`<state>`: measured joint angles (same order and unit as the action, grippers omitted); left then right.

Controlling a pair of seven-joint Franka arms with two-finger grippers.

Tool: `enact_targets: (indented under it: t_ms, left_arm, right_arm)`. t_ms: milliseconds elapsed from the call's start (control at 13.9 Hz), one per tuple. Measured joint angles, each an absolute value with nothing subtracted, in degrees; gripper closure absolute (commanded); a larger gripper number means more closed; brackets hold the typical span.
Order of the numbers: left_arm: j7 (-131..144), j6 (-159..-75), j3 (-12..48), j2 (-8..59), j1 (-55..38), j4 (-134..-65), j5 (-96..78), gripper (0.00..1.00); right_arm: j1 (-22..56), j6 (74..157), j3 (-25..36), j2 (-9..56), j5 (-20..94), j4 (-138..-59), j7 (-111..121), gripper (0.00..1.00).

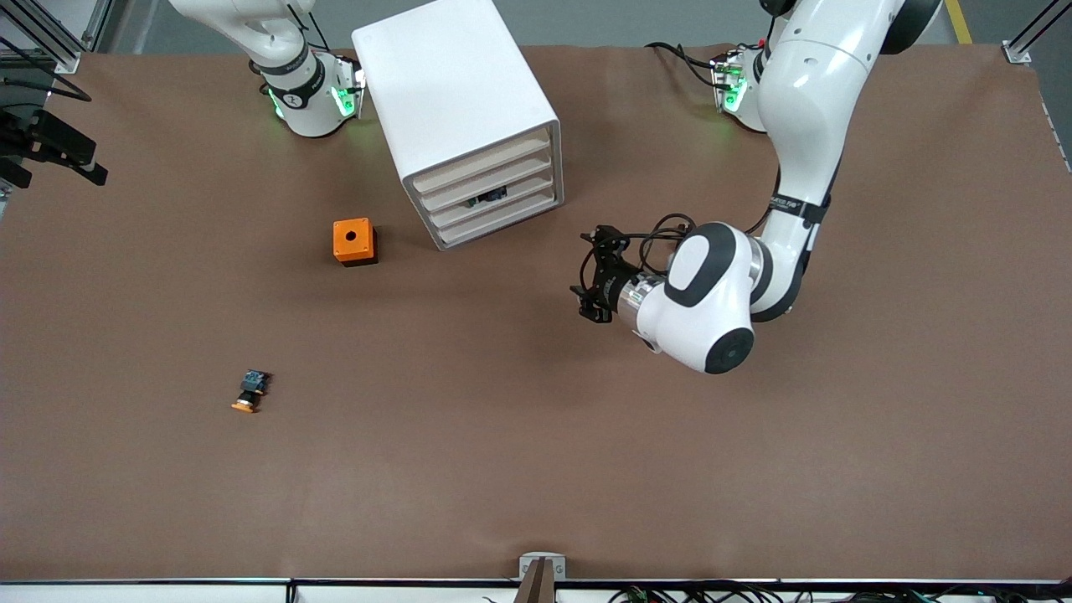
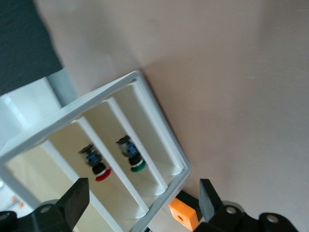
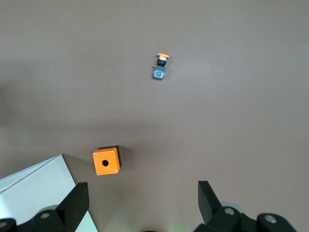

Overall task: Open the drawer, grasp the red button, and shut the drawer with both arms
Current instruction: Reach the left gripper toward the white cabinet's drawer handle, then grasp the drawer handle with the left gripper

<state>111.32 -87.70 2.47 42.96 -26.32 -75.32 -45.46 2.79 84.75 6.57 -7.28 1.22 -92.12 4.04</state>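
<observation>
On the brown bench (image 1: 754,469) you have an orange box (image 1: 354,241) with a hole in its top, and nearer the front camera an orange-capped button (image 1: 249,392) lying on its side. A green-capped button (image 2: 131,153) sits in the cabinet.

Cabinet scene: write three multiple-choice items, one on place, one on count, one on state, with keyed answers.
1. The orange box sits:
A. on the cabinet
B. on the table beside the cabinet, toward the right arm's end
C. in a drawer

2. The cabinet has how many drawers?
A. two
B. four
C. six

3. The left gripper is:
A. open, holding nothing
B. shut on the red button
C. pulling a drawer

Answers: 1 B, it rests on the table by the cabinet; 2 B, four slat fronts show; 3 A, its spread fingers face the drawers.
</observation>
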Motion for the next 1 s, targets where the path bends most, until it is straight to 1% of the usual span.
enact_targets:
  t_ms: [287, 359, 502, 645, 789, 1004]
  left_arm:
    - [123.3, -82.7, 6.2, 47.0, -26.4, -75.3, -48.9, 0.01]
    - [125.0, -81.8, 7.0, 47.9, -26.4, -75.3, -49.3, 0.04]
    - [127.7, -80.0, 8.2, 49.7, -26.4, -75.4, -50.3, 0.23]
    - [128.8, -78.7, 9.2, 51.3, -26.4, -75.4, -50.7, 0.38]
    - [129.3, -77.2, 10.1, 52.6, -26.4, -75.5, -51.5, 0.45]
    - [130.7, -75.2, 10.7, 54.1, -27.1, -75.5, -53.4, 0.47]
  right_arm:
    - [2.8, 84.7, 6.6, -7.3, 1.2, -92.1, 4.0, 0.0]
    - [2.8, 84.7, 6.6, -7.3, 1.2, -92.1, 4.0, 0.0]
    - [2.8, 84.7, 6.6, -7.3, 1.2, -92.1, 4.0, 0.0]
    - [2.8, 84.7, 6.6, -7.3, 1.2, -92.1, 4.0, 0.0]
    - [2.8, 84.7, 6.6, -7.3, 1.2, -92.1, 4.0, 0.0]
    - [2.8, 84.6, 6.6, -7.3, 1.2, -92.1, 4.0, 0.0]
